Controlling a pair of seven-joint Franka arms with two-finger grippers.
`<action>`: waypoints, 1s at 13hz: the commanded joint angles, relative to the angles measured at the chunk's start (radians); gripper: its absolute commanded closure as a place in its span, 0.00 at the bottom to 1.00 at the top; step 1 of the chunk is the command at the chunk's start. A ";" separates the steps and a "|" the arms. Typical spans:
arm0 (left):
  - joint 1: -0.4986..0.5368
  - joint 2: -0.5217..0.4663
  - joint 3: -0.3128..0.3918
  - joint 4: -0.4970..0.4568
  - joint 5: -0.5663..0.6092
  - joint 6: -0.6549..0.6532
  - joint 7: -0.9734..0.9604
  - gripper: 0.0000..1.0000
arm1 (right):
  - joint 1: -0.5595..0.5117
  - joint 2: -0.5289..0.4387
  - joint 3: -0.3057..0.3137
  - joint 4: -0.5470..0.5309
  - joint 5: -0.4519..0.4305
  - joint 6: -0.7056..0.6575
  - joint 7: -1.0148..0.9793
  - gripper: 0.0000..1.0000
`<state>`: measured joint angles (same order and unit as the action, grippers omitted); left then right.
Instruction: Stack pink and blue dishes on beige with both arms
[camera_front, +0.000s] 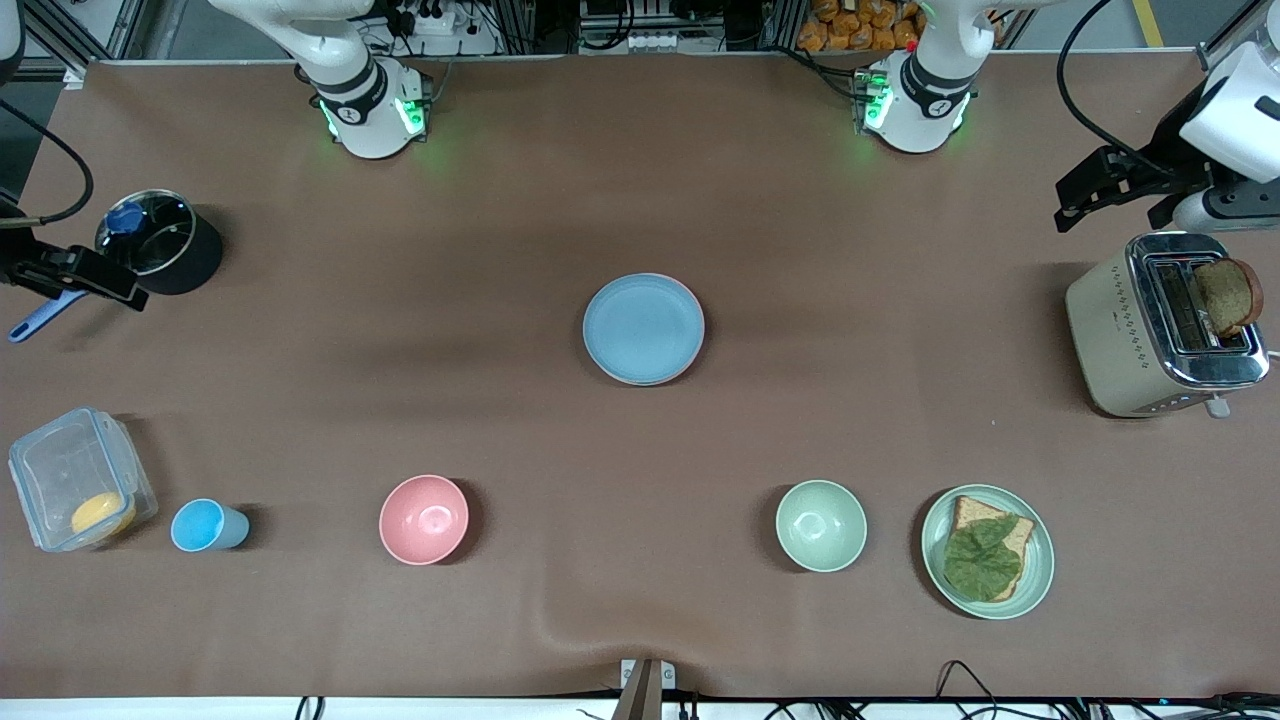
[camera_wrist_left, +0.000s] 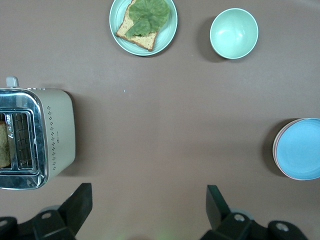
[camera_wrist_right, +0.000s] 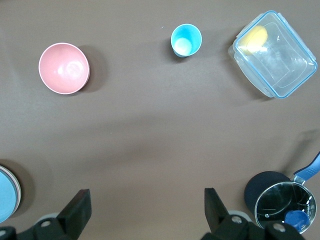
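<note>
In the middle of the table a light blue plate lies on top of a stack. A pale pink plate's rim peeks out just under it. The beige plate is hidden beneath them. The stack also shows at the edge of the left wrist view, blue plate, and of the right wrist view, blue plate. My left gripper hangs open and empty over the table beside the toaster. My right gripper is open and empty above the black pot's end of the table.
A toaster with bread stands at the left arm's end. A green bowl and a green plate with a sandwich lie nearer the camera. A pink bowl, blue cup, clear box and pot occupy the right arm's end.
</note>
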<state>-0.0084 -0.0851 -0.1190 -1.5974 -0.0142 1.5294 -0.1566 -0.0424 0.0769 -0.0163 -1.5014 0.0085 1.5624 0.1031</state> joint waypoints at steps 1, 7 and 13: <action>0.008 -0.010 -0.001 -0.010 -0.010 0.012 0.029 0.00 | -0.002 0.011 0.010 0.026 -0.018 -0.004 0.010 0.00; 0.008 -0.008 -0.001 -0.009 -0.020 0.023 0.029 0.00 | 0.007 0.012 0.010 0.026 -0.019 -0.002 0.010 0.00; 0.010 -0.008 0.002 0.002 -0.010 0.021 0.028 0.00 | 0.009 0.015 0.010 0.026 -0.015 -0.001 0.010 0.00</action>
<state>-0.0080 -0.0843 -0.1172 -1.5980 -0.0142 1.5452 -0.1565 -0.0366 0.0791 -0.0098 -1.4999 0.0084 1.5680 0.1032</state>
